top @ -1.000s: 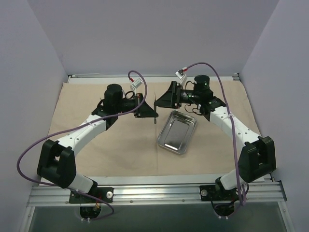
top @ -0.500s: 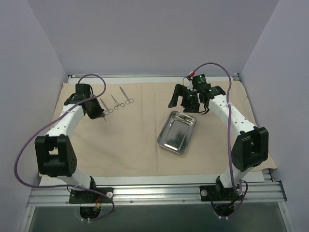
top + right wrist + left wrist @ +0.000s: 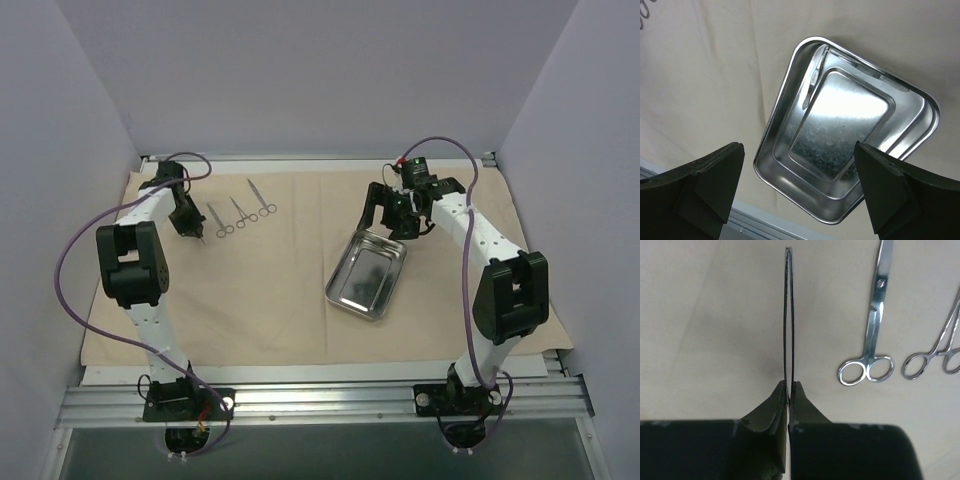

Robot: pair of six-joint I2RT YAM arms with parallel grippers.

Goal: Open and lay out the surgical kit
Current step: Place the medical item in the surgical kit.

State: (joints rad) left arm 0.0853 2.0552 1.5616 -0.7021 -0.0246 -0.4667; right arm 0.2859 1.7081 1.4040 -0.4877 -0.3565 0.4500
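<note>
So the cloth wrap (image 3: pixel 270 300) is already spread flat over the whole tabletop, with the steel tray (image 3: pixel 368 280) sitting on it a bit right of centre, shiny with rounded corners. The right gripper (image 3: pixel 799 150) hangs over it, jaws wide, holding nothing. Three ring-handled instruments (image 3: pixel 240 212) lie in a row near the far-left corner. Just beside them is the left gripper (image 3: pixel 789 385), pinched onto thin tweezers (image 3: pixel 788 315). One slim piece (image 3: pixel 812 80) looks left in the tray, so nearly done, I'd say.

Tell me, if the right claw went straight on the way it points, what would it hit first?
Probably the steel tray: in the wrist view it lies straight ahead of the open right gripper, nothing in between. Depth is unclear.
</note>
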